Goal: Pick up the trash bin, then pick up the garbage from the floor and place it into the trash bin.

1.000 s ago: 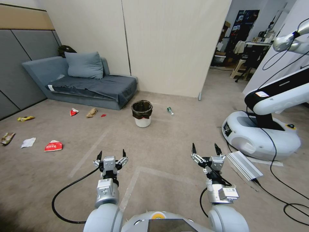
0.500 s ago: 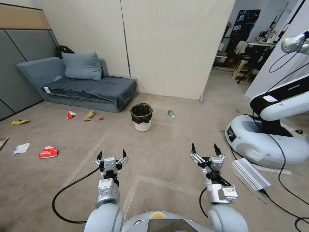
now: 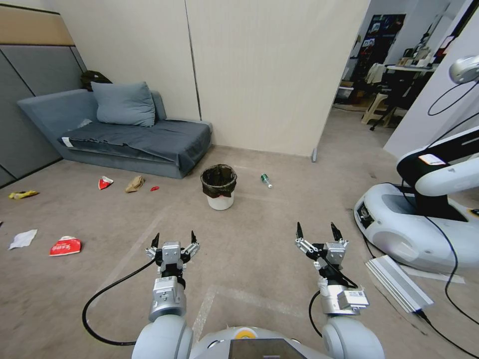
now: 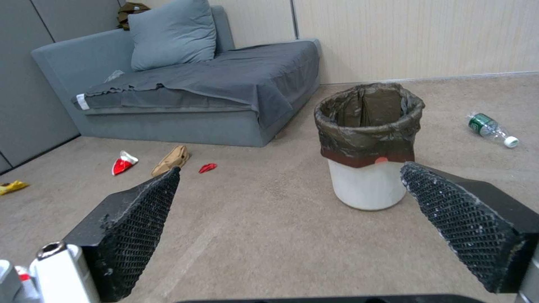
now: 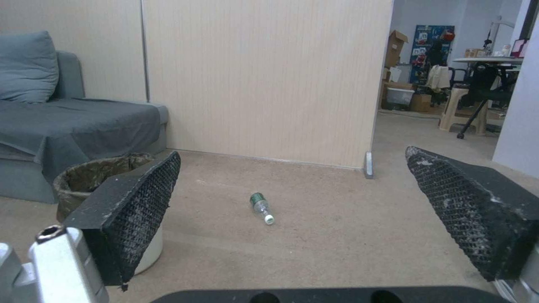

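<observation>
Two grippers: left gripper (image 3: 172, 240) and right gripper (image 3: 316, 232) both held low ahead of the robot, jaws spread wide, nothing in either.
bin location: trash bin (image 3: 219, 187) upright on the floor ahead, well apart from both grippers, just off the near corner of the sofa (image 3: 124, 134); right of centre, just behind the right-hand pad's tip in the left wrist view.
bin handling: looks like thin light plastic, nothing visible inside, so probably easy to tip or slide if nudged. Wall likely flexes under squeeze.
bin liner: black bag folded over the rim (image 4: 368, 139), soft and slick; likely to slip or pull off if pinched alone.
bin grip: best bet is one jaw inside, one outside, clamping rim wall plus liner together.
garbage: green bottle (image 3: 265, 180) on its side near the bin, likely rolls; grip across the body.
wrappers: red-and-white wrapper (image 3: 65, 246), tissue (image 3: 22, 239), yellow wrapper (image 3: 22, 194), tan paper bag (image 3: 134, 183), small red pieces (image 3: 105, 182) scattered left, in front of the sofa. All flat, limp, light; need a pinch close to the floor.
hazard: cable (image 3: 97, 304) trailing from the left arm.
</observation>
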Available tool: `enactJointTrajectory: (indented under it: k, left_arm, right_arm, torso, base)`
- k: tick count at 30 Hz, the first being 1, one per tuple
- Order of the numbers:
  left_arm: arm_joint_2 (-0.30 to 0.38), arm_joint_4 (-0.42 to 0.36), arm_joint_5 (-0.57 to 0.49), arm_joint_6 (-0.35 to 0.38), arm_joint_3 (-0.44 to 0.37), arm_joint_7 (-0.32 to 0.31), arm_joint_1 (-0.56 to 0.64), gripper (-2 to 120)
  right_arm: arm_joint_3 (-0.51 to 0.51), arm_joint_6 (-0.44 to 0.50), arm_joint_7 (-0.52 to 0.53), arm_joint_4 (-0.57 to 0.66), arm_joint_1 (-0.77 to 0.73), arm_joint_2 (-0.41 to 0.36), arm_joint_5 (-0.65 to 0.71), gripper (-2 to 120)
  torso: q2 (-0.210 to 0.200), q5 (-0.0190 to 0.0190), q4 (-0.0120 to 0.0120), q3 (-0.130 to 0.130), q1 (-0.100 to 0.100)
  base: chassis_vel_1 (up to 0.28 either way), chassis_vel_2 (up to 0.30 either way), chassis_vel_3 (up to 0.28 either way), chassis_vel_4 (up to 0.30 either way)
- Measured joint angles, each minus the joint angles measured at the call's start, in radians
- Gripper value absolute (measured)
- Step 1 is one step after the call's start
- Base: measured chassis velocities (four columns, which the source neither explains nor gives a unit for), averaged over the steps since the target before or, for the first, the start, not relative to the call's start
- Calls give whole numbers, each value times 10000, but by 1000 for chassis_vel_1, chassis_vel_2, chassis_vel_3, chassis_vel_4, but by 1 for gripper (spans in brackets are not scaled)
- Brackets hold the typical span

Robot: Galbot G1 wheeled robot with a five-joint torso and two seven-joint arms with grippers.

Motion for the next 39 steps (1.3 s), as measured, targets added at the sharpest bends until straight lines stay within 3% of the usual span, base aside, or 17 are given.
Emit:
enactJointTrajectory:
  k: [39]
  left_arm:
    - [47, -142, 0, 55, 41, -16, -2, 100]
  right_arm:
    - [0, -62, 15, 112, -29, 0, 0, 100]
  torso:
    - [0, 1, 0, 0, 0]
  base:
    - [-115, 116, 122, -120]
